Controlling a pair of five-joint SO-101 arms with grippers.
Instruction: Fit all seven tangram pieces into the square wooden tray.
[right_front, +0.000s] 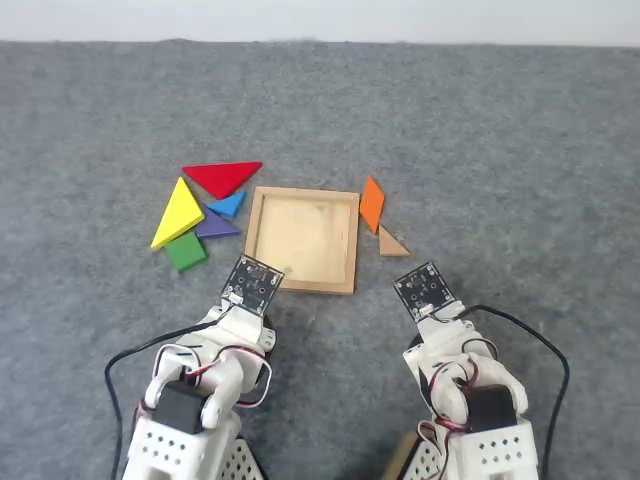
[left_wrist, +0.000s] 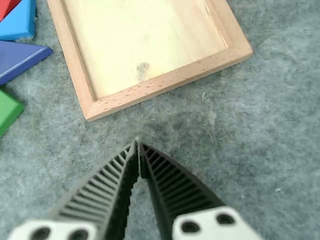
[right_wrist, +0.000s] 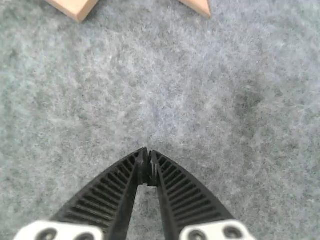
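Note:
The square wooden tray (right_front: 305, 238) lies empty mid-table. Left of it sit a red triangle (right_front: 222, 177), a yellow triangle (right_front: 179, 212), a blue triangle (right_front: 228, 205), a purple triangle (right_front: 216, 225) and a green square (right_front: 186, 250). An orange parallelogram (right_front: 372, 203) and a tan triangle (right_front: 391, 243) lie to its right. My left gripper (left_wrist: 137, 146) is shut with nothing in it, just short of the tray's near rim (left_wrist: 165, 82). My right gripper (right_wrist: 148, 152) is also shut and holds nothing, over bare felt nearer than the tan triangle (right_wrist: 197, 5).
Grey felt covers the whole table. The left arm (right_front: 250, 283) stands at the tray's near-left corner and the right arm (right_front: 427, 290) off its near-right corner. Cables loop beside both arm bases at the front edge.

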